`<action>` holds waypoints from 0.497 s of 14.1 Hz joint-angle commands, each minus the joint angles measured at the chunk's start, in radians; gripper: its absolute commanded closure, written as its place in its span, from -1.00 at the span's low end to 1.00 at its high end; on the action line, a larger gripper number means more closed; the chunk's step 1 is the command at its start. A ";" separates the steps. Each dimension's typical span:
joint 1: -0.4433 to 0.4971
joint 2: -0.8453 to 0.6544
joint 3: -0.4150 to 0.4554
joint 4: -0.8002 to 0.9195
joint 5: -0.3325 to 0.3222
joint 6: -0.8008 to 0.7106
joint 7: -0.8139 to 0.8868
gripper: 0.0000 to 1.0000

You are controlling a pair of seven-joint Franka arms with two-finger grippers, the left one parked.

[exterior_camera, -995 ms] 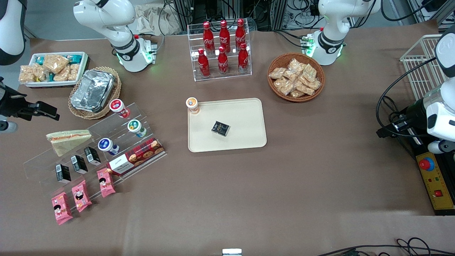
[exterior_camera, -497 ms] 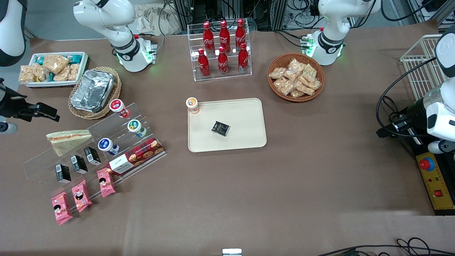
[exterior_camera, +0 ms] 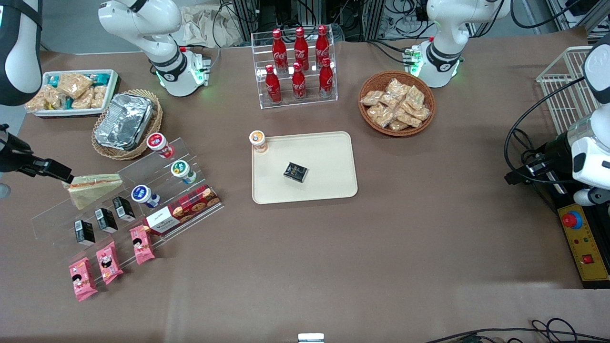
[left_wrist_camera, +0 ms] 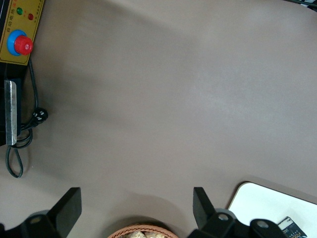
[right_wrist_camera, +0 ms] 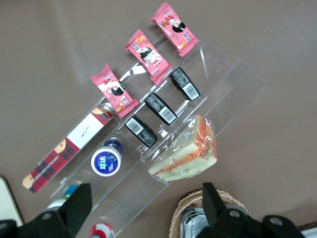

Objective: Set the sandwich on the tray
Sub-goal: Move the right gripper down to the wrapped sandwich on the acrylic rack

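From the front, a brown bench (exterior_camera: pixel 333 247) carried the cream tray (exterior_camera: pixel 329 190) at its middle, with cables and racks crowding the room's edge above it. The sandwich (exterior_camera: pixel 93 188) lay on a clear stepped shelf (exterior_camera: pixel 157 164) toward the working arm's end, well apart from the tray. The hand (exterior_camera: pixel 59 170) hung high above the shelf, short of the sandwich.

The right wrist view showed the hand (right_wrist_camera: pixel 143 203) spread wide, empty, short of the sandwich (right_wrist_camera: pixel 188 153), whose orange and green layers faced up.

Front view high overhead, right wrist camera looking down, both showing sandwich (exterior_camera: pixel 93 188).
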 commanded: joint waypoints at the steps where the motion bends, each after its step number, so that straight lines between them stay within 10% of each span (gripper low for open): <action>1: -0.009 0.017 0.001 0.032 -0.011 -0.024 0.183 -0.98; 7: -0.056 0.017 -0.008 0.027 -0.014 -0.131 0.514 -0.98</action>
